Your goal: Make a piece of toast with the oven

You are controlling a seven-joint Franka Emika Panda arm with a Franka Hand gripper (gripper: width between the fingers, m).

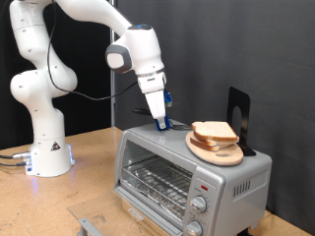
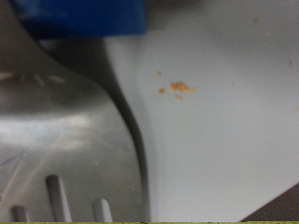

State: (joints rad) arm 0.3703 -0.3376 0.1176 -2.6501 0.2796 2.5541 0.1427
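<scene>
The silver-grey oven (image 1: pixel 157 167) stands at the exterior view's lower right, with its wire rack showing through the open front. Bread slices (image 1: pixel 215 132) lie stacked on a round wooden board (image 1: pixel 211 151) on the oven's roof; the top one is pale tan with a brown crust. My gripper (image 1: pixel 160 120) points down onto the roof's back left part, just left of the board, at a silver metal blade (image 1: pixel 165 125). The wrist view shows a slotted silver metal blade (image 2: pixel 65 131) lying on the grey oven roof (image 2: pixel 224 149). A blue finger shows at the top there.
A black upright stand (image 1: pixel 239 116) rises behind the board on the oven roof. Orange crumbs (image 2: pixel 176 90) lie on the roof. The oven's knobs (image 1: pixel 197 206) sit at its front right. The grey handle of the oven's open door is in front.
</scene>
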